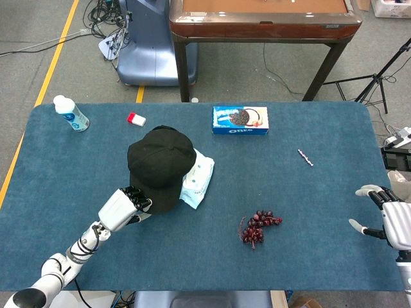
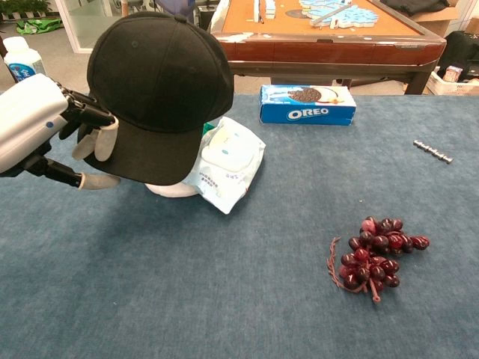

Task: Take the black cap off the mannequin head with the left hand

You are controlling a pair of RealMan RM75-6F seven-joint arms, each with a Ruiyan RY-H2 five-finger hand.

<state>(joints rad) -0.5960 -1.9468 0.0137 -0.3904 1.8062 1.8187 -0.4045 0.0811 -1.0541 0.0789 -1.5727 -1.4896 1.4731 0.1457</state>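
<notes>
The black cap (image 1: 160, 163) (image 2: 157, 90) sits on the mannequin head, whose white base (image 2: 172, 189) shows under the brim. My left hand (image 1: 122, 208) (image 2: 52, 131) is at the brim's left side, its upper fingers over the brim edge and its thumb below; whether it grips the brim I cannot tell. My right hand (image 1: 392, 221) hovers at the table's far right edge with fingers spread, holding nothing.
A wet-wipe pack (image 2: 228, 161) leans against the mannequin base. An Oreo box (image 1: 240, 120) lies behind, grapes (image 2: 374, 254) at the front right, a small bead strip (image 1: 305, 157) further right. A bottle (image 1: 70, 113) and a small red-white item (image 1: 135, 119) sit at the back left.
</notes>
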